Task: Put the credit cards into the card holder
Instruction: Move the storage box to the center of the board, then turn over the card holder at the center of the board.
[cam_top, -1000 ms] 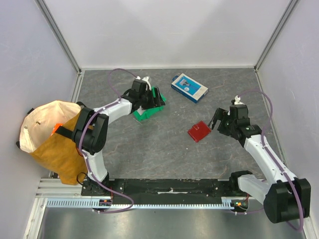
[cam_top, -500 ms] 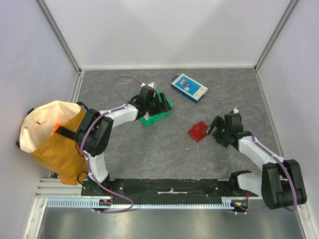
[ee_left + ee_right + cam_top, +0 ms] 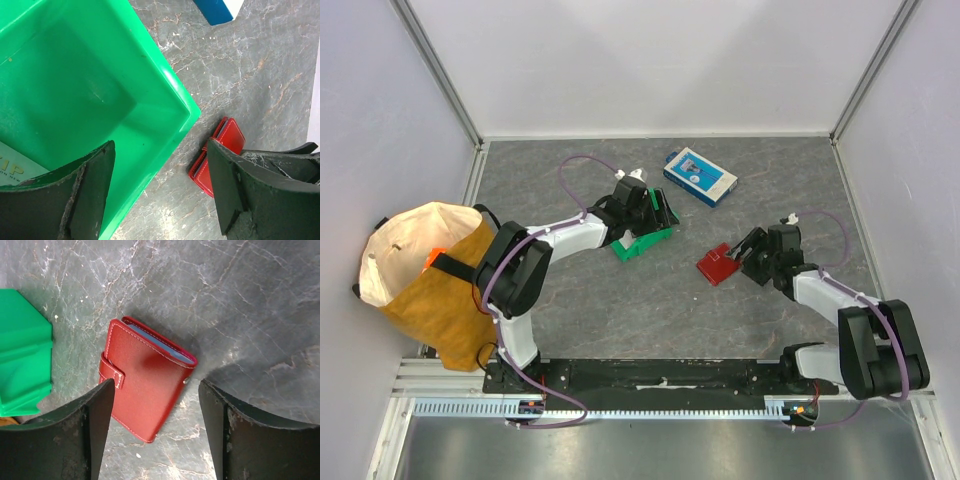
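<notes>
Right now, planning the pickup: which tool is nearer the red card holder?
Right. The right tool sits over the card holder, fingers straddling it; the left tool is away, at the green bin.

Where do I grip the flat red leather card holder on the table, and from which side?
Probably at a slant from the right with the right gripper, pinching the red leather card holder across its strap edge and the opposite edge: it lies flat and closed, exposing only thin sides.

Cut off at the top edge of the left wrist view: blue-and-white box. Mostly covered by a black finger: printed card in green bin.
</notes>
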`<state>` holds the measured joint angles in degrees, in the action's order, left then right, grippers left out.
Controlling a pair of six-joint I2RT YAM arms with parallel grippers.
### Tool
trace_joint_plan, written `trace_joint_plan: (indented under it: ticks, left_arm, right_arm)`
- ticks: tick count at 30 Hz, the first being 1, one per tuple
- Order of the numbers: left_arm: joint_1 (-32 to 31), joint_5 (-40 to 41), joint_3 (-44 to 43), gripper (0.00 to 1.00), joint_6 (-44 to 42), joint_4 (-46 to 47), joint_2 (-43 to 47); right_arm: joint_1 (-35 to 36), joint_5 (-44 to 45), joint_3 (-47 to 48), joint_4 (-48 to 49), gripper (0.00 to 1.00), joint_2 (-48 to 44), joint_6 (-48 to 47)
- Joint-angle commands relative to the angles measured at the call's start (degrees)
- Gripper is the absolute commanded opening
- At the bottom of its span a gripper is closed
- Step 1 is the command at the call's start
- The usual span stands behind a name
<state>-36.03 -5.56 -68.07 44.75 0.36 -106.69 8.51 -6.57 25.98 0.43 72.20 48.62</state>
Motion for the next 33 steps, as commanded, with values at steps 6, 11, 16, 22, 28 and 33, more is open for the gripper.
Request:
trace_joint_plan:
  ticks: [6,11,16,22,28,33]
  left_arm:
    - [-0.2,4.7,-2.9,0.89,-2.3,-2.5,4.6]
    - [-0.2,7.2,-2.4,0.93,-5.2,-4.0,8.3]
    - [-0.1,7.7,-2.3,0.94,-7.4,-5.6,10.5]
    - [-0.2,6.8,0.7,0.95,-10.6,-6.7,17.6]
    - [-1.5,8.5,8.4,0.95,-10.1,-9.3,29.2]
    - [-1.6,12.7,15.0,0.95,-8.8,-12.2,37.6]
  right_arm:
    - [0.9,1.6,0.8,2.3,0.52,9.1,-4.2]
    - [1.5,1.8,3.0,1.9,0.20,12.6,-8.3]
    - [1.8,-0.5,4.3,1.5,0.00,12.8,-11.5]
    - [3.9,-2.1,4.7,-4.4,0.00,2.5,-15.7]
    - [14.4,25.5,15.7,-27.8,0.00,-10.6,-18.0]
    - [24.2,47.1,25.6,-42.1,0.00,-8.9,-21.5]
